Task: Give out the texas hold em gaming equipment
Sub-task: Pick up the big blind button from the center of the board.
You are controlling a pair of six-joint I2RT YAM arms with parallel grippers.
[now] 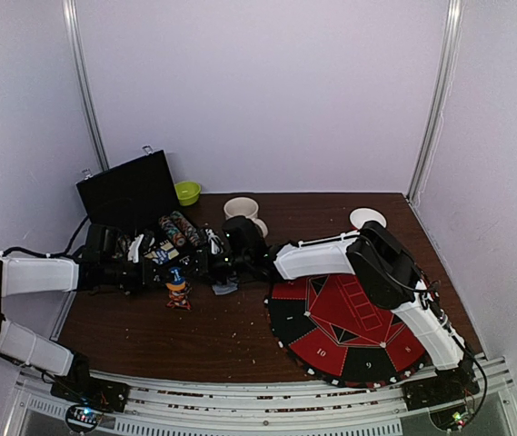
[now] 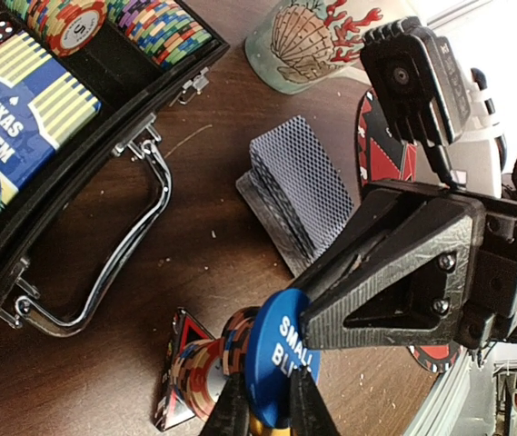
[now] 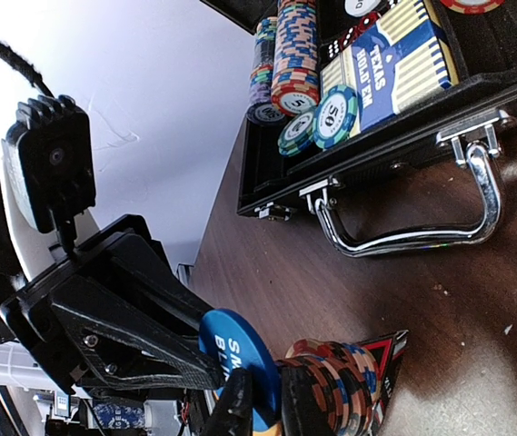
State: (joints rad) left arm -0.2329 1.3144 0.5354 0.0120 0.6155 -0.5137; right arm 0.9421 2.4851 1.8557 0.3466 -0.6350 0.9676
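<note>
A blue button disc (image 2: 281,354) marked SMALL BLIND stands on edge above the table. My left gripper (image 2: 267,386) is shut on its lower rim. My right gripper (image 3: 272,386) is shut on the same blue disc (image 3: 235,350), so both hold it, meeting tip to tip over the table's middle left (image 1: 177,272). An orange disc's edge shows just below the blue one. Right behind it a stack of striped poker chips (image 2: 205,363) lies on a red-and-black triangular card. A deck of grey-blue-backed cards (image 2: 299,191) lies fanned on the wood beyond.
The open black case (image 1: 135,195) of chip rows and a Texas Hold'em box (image 3: 394,68) sits at the back left, chrome handle (image 2: 140,245) toward me. A patterned mug (image 2: 317,41), green bowl (image 1: 187,192), white dish (image 1: 367,218) and red-black round mat (image 1: 344,331) surround the work.
</note>
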